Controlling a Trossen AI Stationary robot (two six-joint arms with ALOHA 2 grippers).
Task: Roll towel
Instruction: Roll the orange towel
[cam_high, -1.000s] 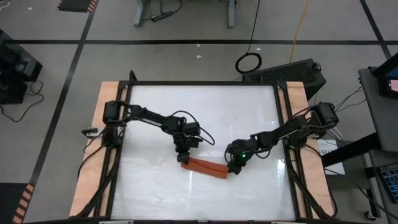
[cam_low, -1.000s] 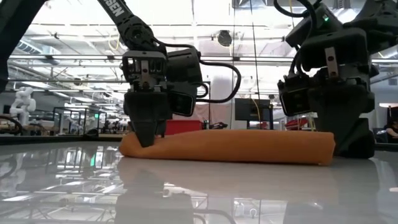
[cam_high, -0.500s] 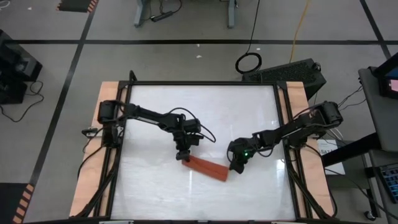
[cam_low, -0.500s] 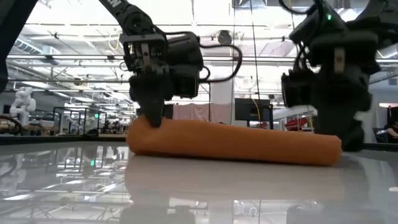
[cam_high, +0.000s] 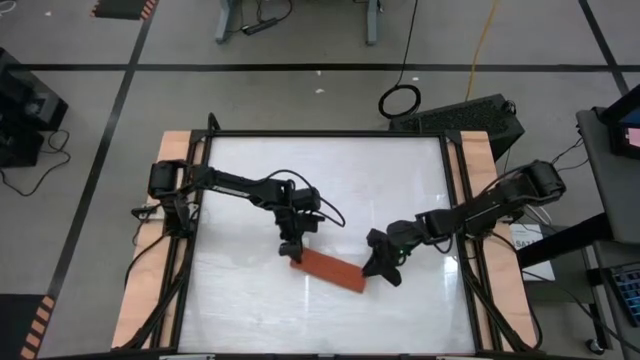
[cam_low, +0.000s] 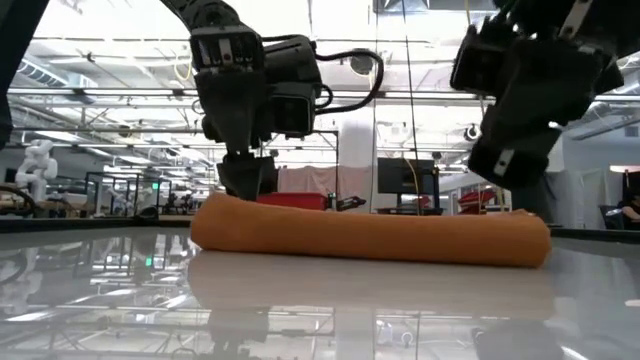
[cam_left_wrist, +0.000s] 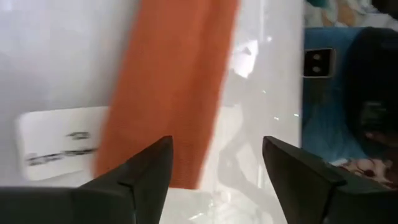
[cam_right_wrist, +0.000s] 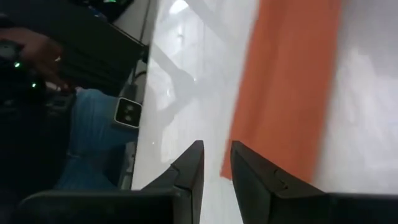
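The rust-orange towel (cam_high: 327, 271) lies rolled into a long roll on the white table (cam_high: 330, 180), slanting near the table's middle; its whole length rests on the tabletop (cam_low: 370, 235). My left gripper (cam_high: 290, 250) hangs open just above the roll's left end (cam_low: 225, 215), which shows beyond its spread fingers (cam_left_wrist: 214, 171). My right gripper (cam_high: 385, 268) is raised above and beside the roll's right end (cam_low: 530, 240). Its fingers (cam_right_wrist: 217, 158) stand a narrow gap apart with nothing between them.
Wooden strips (cam_high: 160, 250) run along the table's left and right sides. A white label (cam_left_wrist: 56, 143) lies flat on the tabletop next to the roll. A person in blue trousers (cam_right_wrist: 93, 137) is beyond the table's edge. Bare tabletop lies all around the roll.
Both grippers have let go of the roll's ends and risen. The left one has spread its fingers above the left end; the right one has also rolled its wrist. The towel stays rolled and lies free on the table.
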